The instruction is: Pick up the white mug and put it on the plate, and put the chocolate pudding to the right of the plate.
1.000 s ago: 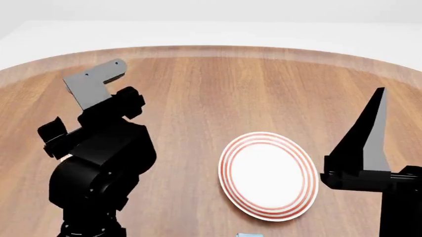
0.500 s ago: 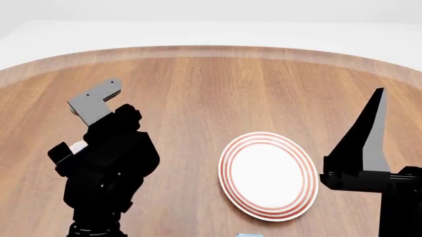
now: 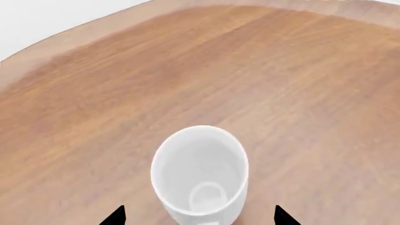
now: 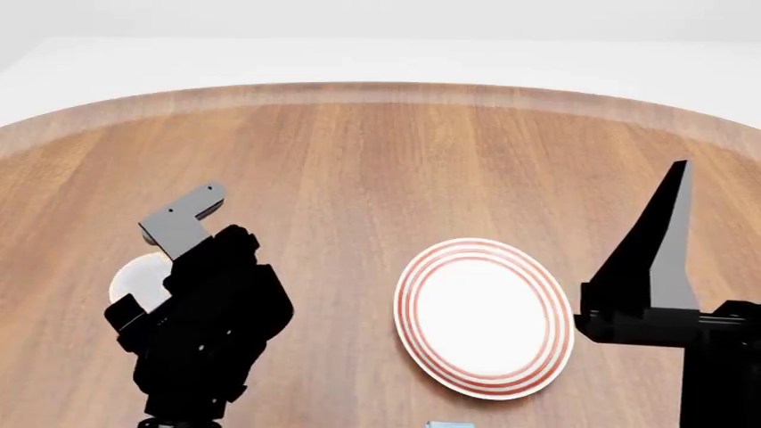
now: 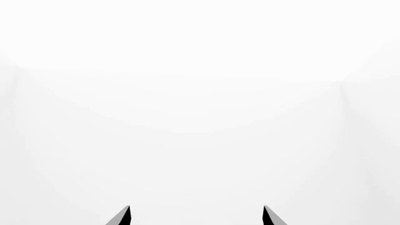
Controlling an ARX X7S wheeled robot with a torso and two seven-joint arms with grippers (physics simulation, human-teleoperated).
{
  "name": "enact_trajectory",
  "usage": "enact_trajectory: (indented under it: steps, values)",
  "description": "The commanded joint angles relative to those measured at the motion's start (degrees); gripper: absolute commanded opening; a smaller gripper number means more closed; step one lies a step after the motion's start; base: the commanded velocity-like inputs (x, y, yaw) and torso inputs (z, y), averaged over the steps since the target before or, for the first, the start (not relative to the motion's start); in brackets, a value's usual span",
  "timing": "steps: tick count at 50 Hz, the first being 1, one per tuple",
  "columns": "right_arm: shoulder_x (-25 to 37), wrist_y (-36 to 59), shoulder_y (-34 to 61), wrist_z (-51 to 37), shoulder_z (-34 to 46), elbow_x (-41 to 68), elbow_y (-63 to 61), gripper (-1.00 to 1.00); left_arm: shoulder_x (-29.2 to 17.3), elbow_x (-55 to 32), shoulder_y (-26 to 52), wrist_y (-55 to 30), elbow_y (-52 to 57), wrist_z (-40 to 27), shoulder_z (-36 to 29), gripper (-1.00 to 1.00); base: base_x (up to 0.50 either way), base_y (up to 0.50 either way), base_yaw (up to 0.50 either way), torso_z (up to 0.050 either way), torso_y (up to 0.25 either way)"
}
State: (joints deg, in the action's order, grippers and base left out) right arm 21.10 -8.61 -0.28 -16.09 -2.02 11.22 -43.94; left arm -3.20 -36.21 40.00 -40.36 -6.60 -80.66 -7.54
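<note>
The left gripper (image 3: 198, 216) is spread wide, its fingertips (image 3: 115, 216) still above the mug, not yet on either side of it — the mug stands upright on the table (image 3: 300, 84), just ahead of the fingers. The right gripper (image 5: 195, 215) is released too, holding nothing and facing blank white. The plate (image 4: 484, 316) lies between the two arms, nearer the right fingers — well apart from the mug.

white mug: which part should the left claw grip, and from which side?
Grip the white mug across its body wall just below the rim, coming down from above. It stands upright, mouth open to the left wrist camera, and sits beyond the left claw's spread fingertips, so they have yet to straddle it. Its handle isn't clearly visible, so gripping the body seems safer.
</note>
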Motion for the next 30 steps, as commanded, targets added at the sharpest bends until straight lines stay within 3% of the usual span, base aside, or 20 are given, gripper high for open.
enact_trajectory:
  steps: [1, 30]
  values:
    - [-1.01, 0.09, -0.23, 1.17, -1.14, -1.02, -0.16, 1.0, 0.99, -0.08, -1.03, 2.87, -2.83, 2.73, -0.04, 1.0, 0.0, 0.0, 0.0, 0.0, 0.0]
    - [-0.74, -0.9, -0.6, 1.0, -0.18, -1.4, 1.25, 1.0, -0.42, -1.77, -2.07, 8.93, -8.88, 7.58, -2.81, 1.0, 0.0, 0.0, 0.0, 0.0, 0.0]
